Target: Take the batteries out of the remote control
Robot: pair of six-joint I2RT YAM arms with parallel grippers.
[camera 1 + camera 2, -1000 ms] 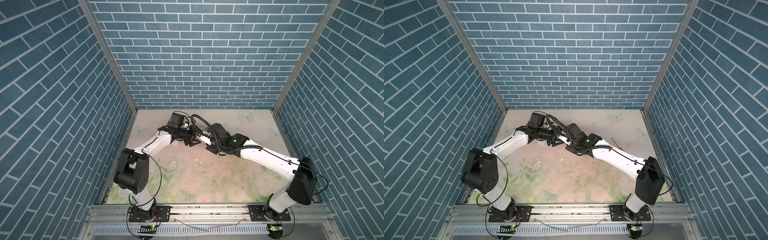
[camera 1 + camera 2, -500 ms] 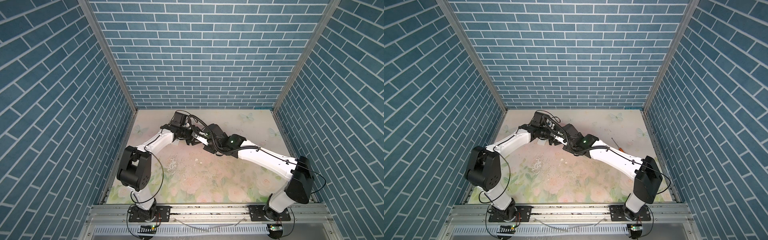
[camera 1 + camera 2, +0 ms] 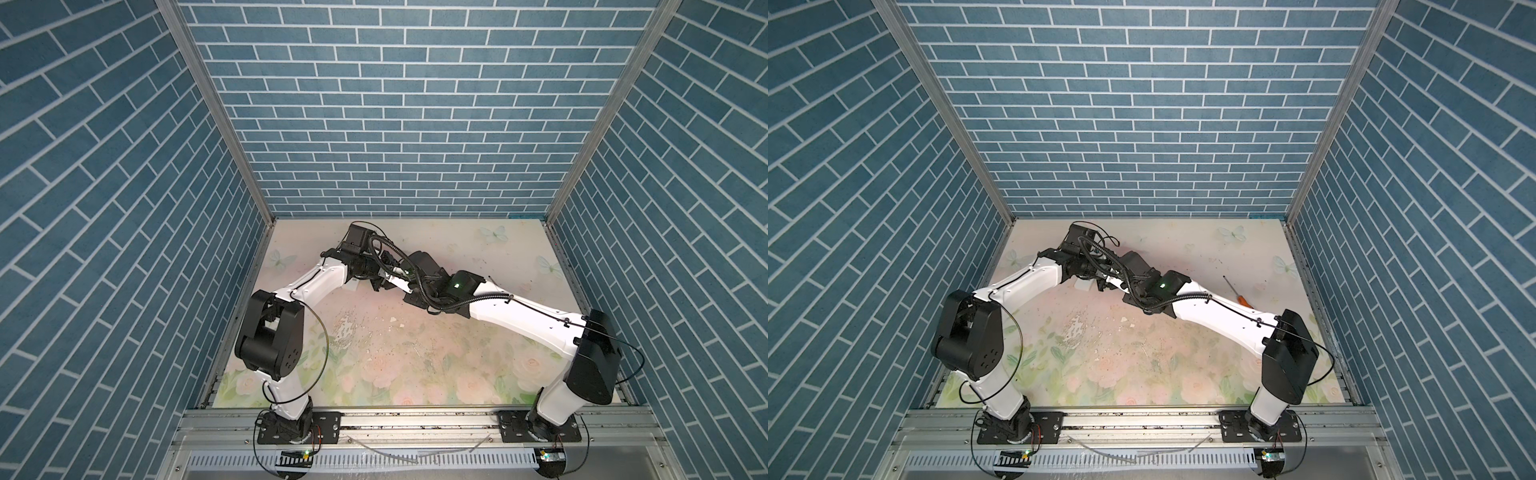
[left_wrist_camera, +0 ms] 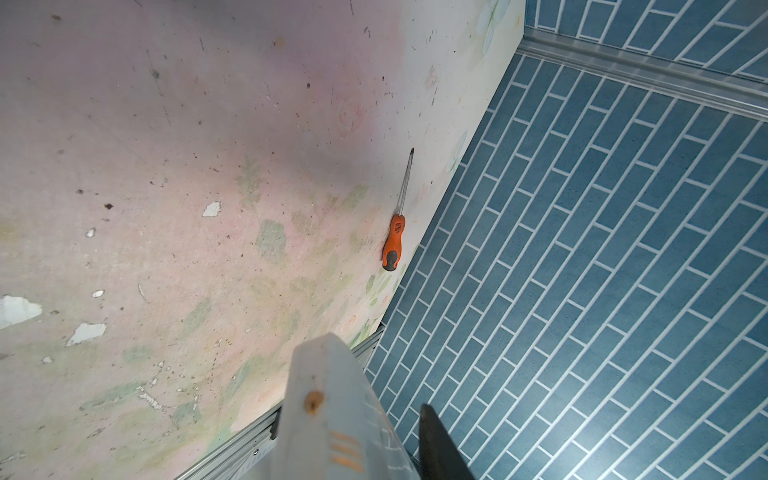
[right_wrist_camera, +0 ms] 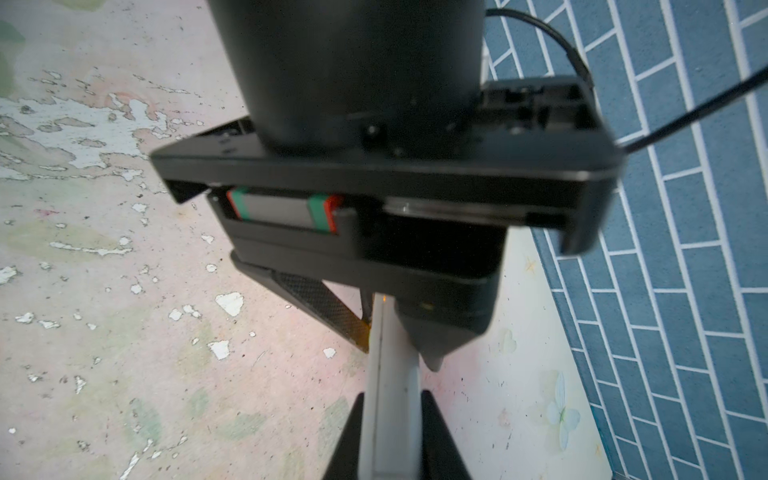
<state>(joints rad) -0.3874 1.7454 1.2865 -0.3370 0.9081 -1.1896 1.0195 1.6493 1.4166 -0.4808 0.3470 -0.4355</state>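
Observation:
The remote control [image 5: 390,415] is a white bar held clear of the table, edge-on in the right wrist view. My right gripper [image 5: 392,399] is shut on its near end. My left gripper [image 5: 397,345] comes from the opposite side with its jaws narrow around the far end. In the left wrist view the remote [image 4: 332,407] fills the foreground, and a strip of wall shows between it and one black finger [image 4: 436,444]. A small orange glint [image 5: 384,297] sits at the left fingertips; I cannot tell whether it is one of the batteries. In both top views the grippers meet at the back middle [image 3: 390,279].
An orange-handled screwdriver [image 4: 392,245] lies near the right wall [image 3: 1237,293]. A small white flat piece [image 3: 353,285] lies on the mat just under the left forearm. The floral mat [image 3: 395,353] is scuffed and flaked in the middle. Blue brick walls enclose three sides.
The left gripper has closed in on the remote's far end and its jaws have narrowed. The left arm has shifted slightly to the right and the right arm slightly to the left. The right gripper keeps its hold.

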